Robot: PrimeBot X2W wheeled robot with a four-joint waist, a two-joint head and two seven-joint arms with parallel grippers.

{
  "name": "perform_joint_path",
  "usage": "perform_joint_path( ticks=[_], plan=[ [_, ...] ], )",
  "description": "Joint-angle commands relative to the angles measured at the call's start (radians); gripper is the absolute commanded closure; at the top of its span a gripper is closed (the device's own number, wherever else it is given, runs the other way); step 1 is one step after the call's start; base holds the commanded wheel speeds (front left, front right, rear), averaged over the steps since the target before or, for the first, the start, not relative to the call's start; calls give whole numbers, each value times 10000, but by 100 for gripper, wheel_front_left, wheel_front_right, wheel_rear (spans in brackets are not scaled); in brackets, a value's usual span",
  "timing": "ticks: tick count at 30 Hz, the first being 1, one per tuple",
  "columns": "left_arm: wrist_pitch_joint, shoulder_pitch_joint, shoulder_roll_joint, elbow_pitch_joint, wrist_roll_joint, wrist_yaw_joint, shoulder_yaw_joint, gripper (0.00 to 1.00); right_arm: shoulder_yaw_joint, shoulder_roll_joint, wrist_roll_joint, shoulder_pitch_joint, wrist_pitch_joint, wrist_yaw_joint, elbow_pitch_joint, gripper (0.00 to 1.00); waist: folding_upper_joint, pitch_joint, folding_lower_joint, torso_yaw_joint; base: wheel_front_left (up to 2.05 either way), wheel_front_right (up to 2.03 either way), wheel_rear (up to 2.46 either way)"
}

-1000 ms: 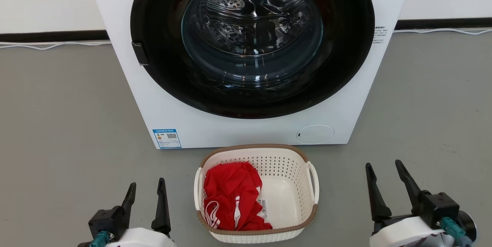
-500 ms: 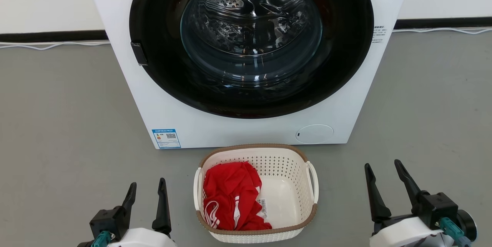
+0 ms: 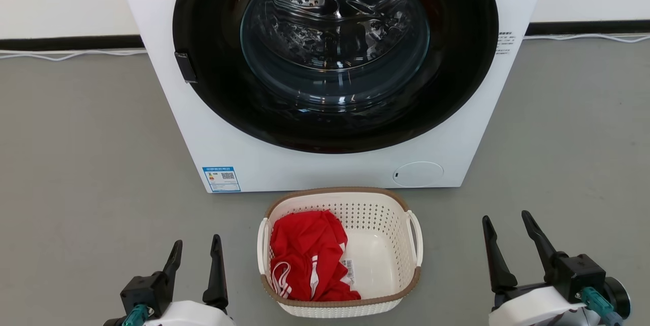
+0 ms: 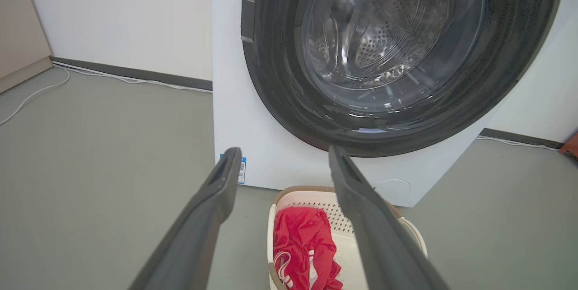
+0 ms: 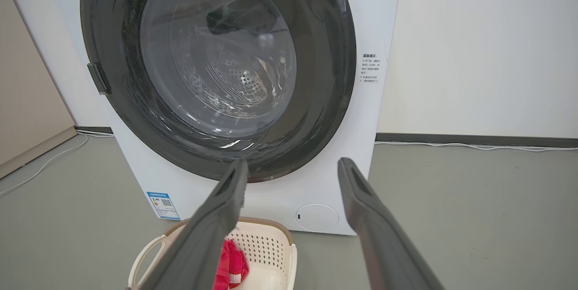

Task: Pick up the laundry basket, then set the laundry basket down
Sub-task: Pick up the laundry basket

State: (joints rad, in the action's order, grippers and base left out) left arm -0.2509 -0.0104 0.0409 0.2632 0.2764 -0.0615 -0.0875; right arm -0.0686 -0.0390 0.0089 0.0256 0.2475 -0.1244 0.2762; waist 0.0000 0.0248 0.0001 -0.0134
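The laundry basket (image 3: 381, 214) stands on the grey floor just in front of the washing machine, cream-white and perforated with a brown rim and a white loop handle on each side. A red garment (image 3: 304, 255) lies in its left half. My left gripper (image 3: 197, 243) is open at the lower left, well clear of the basket's left handle. My right gripper (image 3: 508, 220) is open at the lower right, farther from the right handle. The left wrist view has the basket (image 4: 295, 197) between and below the open fingers; in the right wrist view the basket (image 5: 266, 242) sits low and to the left.
A large white washing machine (image 3: 457, 128) with a round dark glass door stands right behind the basket. White cables (image 3: 76, 53) run along the black skirting at the wall. Open grey floor (image 3: 91, 153) lies on both sides.
The whole head picture has shifted slightly, so the camera moved a little. Basket and both grippers keep their places relative to one another.
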Motion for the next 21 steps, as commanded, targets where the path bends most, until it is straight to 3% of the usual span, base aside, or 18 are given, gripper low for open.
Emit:
perform_joint_path(
  ticks=[1,21],
  plan=[
    [-109,248,93,-295,-30,-85,255,0,233,-112,-44,267,143,-63,-210,0,0,59,0,16,0,0,0],
    [-109,1130,93,-120,82,-164,-38,0,-120,-112,212,1000,143,-63,46,0,0,1389,0,101,0,0,0]
  ],
)
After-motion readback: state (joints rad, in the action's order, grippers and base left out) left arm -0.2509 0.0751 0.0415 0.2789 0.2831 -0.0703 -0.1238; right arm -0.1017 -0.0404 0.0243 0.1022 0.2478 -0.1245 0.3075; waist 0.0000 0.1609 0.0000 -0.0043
